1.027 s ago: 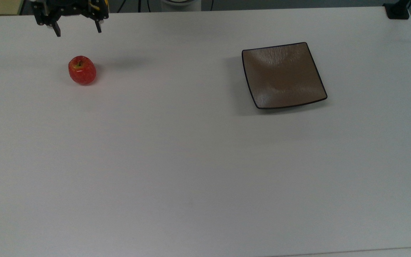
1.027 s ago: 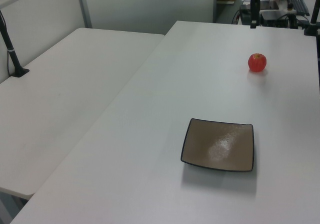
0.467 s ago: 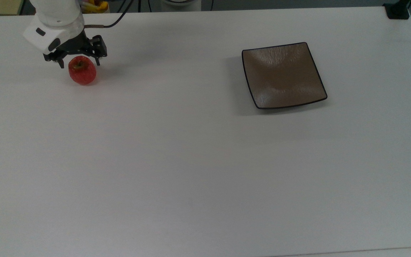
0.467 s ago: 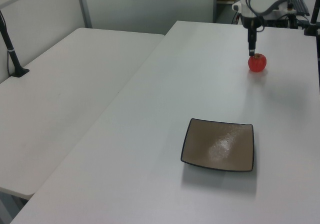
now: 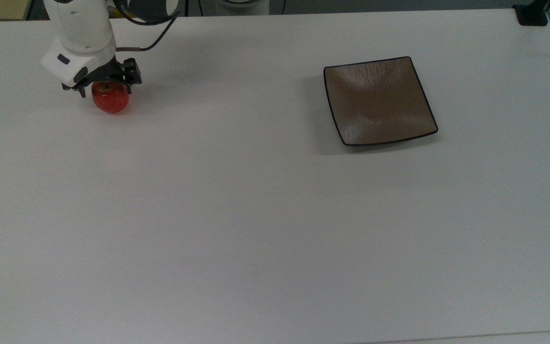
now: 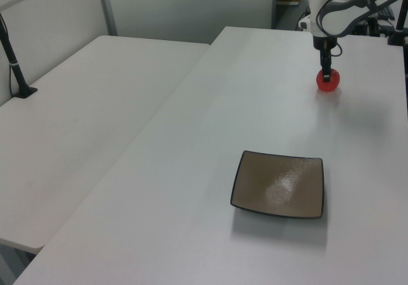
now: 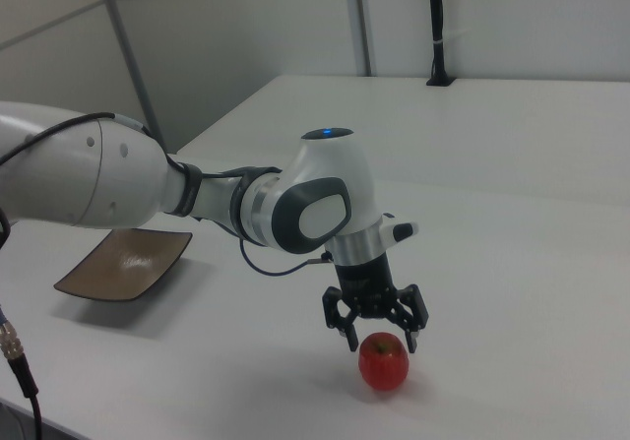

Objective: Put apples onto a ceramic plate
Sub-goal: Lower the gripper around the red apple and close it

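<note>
Top view: apple [image 5: 111,100] sits on the table [image 5: 256,215] at ten o'clock, gripper [image 5: 104,88] over it, jaws apart; ceramic plate [image 5: 379,101] bare at two o'clock. Left view: gripper [image 6: 326,74] over apple [image 6: 327,84], plate [image 6: 278,184] well apart. Right view: open fingers [image 7: 410,339] straddle the apple's [image 7: 383,362] top, so grasp, carry and placement are all left.

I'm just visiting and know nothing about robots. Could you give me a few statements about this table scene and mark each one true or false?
1. The apple sits on the table. True.
2. The plate holds the apple. False: the plate has nothing on it, and the apple lies far off toward the top view's left.
3. The end effector is open, its fingers spread above the apple. True.
4. The apple is green. False: it is red.
5. The plate is round. False: it is square with a dark rim.
</note>
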### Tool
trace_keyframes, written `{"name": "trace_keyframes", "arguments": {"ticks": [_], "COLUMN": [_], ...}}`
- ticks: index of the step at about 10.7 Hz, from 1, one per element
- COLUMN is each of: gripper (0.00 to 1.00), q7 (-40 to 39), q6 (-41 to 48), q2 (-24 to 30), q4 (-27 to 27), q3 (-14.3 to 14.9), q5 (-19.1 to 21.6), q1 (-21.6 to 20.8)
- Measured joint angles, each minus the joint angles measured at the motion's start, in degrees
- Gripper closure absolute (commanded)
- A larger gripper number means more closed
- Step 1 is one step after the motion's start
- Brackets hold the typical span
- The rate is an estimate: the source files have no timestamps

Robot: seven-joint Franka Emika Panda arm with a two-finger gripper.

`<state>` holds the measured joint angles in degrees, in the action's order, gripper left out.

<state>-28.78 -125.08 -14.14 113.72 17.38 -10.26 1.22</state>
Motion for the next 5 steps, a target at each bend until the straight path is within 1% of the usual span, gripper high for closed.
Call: {"name": "trace_keyframes", "arguments": {"ticks": [5], "gripper": [0.00], "q7": [0.0], "q6": [-0.2], "q2": [-1.8], "q4": [0.7], "q3": [0.0], "q5": [0.0], "q1": [0.0]}}
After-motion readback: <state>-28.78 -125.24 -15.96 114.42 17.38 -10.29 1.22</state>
